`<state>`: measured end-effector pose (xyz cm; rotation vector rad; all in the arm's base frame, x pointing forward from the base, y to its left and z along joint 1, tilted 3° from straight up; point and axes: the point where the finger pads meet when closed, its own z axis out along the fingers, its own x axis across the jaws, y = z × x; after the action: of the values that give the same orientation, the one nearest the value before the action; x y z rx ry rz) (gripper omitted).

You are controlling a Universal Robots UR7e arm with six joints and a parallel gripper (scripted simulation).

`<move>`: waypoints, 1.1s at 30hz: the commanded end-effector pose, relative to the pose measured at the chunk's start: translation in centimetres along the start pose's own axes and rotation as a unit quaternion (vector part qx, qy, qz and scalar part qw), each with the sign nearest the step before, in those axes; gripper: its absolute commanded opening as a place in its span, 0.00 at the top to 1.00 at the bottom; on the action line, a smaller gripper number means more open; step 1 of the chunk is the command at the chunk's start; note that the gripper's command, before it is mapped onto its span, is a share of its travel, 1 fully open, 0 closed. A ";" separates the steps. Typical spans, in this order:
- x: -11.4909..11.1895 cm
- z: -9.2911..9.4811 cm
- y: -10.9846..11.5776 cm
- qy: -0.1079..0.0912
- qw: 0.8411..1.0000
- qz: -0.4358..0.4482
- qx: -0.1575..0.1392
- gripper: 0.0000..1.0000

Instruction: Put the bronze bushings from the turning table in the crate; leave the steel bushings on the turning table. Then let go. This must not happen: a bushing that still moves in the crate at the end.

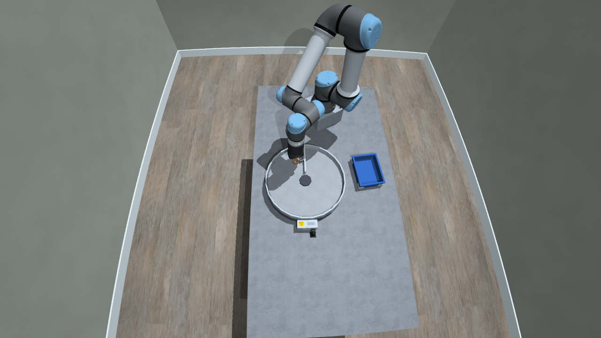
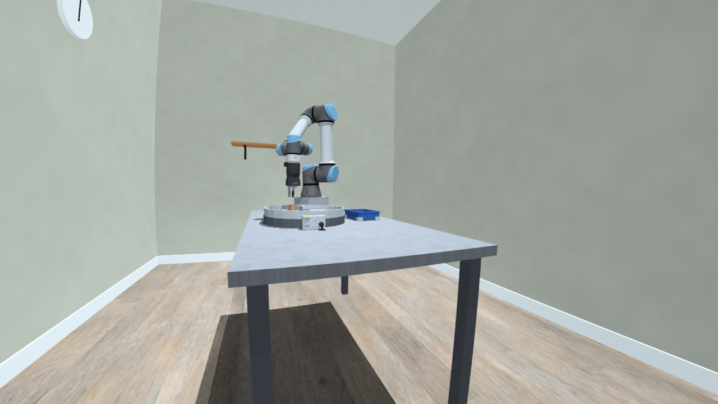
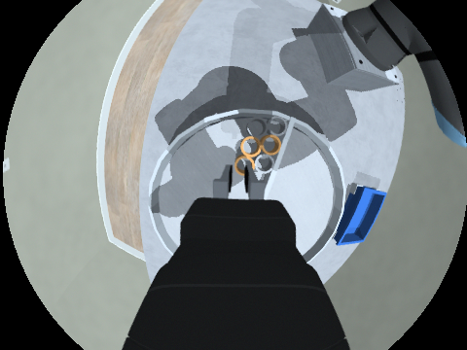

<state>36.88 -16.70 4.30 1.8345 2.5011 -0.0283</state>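
Crowding bronze bushings (image 3: 261, 146), steel bushings (image 3: 272, 162) sit beneath the partly open, unladen hand (image 1: 296, 159) (image 2: 291, 196) (image 3: 238, 173).

Three bronze bushings (image 3: 251, 155), three steel bushings (image 3: 264, 171), one turning table (image 1: 269, 191) (image 2: 303, 221) (image 3: 338, 194), one blue crate (image 1: 368, 169) (image 2: 362, 215) (image 3: 361, 216).

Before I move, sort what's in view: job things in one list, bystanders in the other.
Job:
- bronze rings
- steel rings, staying put
- turning table
- blue crate
- claw

Bystanders:
- white box
- wall clock
- wall shelf
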 end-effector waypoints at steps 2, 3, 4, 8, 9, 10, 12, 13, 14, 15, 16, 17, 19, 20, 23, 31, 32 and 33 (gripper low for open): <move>0.0 0.0 0.0 -0.001 1.000 0.000 0.000 0.58; 0.0 0.0 0.0 -0.001 1.000 0.000 0.000 0.58; 0.0 0.0 0.0 -0.001 1.000 0.000 0.000 0.58; 0.0 0.0 0.0 -0.001 1.000 0.000 0.000 0.58; 0.0 0.0 0.0 -0.001 1.000 0.000 0.000 0.58; 0.0 0.0 0.0 -0.001 1.000 0.000 0.000 0.58; 0.0 0.0 0.0 -0.001 1.000 0.000 0.000 0.58; 0.0 0.0 0.0 -0.001 1.000 0.000 0.000 0.58; 0.0 0.0 0.0 -0.001 1.000 0.000 0.000 0.58; 0.0 0.0 0.0 -0.001 1.000 0.000 0.000 0.58; 0.0 0.0 0.0 -0.001 1.000 0.000 0.000 0.58; 0.0 0.0 0.0 -0.001 1.000 0.000 0.000 0.58; 0.0 0.0 0.0 -0.001 1.000 0.000 0.000 0.58; 0.0 0.0 0.0 -0.001 1.000 0.000 0.000 0.58; 0.0 0.0 0.0 -0.001 1.000 0.000 0.000 0.58; 0.0 0.0 0.0 -0.001 1.000 0.000 0.000 0.60; 0.0 0.0 0.0 -0.001 1.000 0.000 0.000 0.60; 0.0 0.0 0.0 -0.001 1.000 0.000 0.000 0.60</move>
<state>36.88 -16.70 4.30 1.8345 2.5011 -0.0283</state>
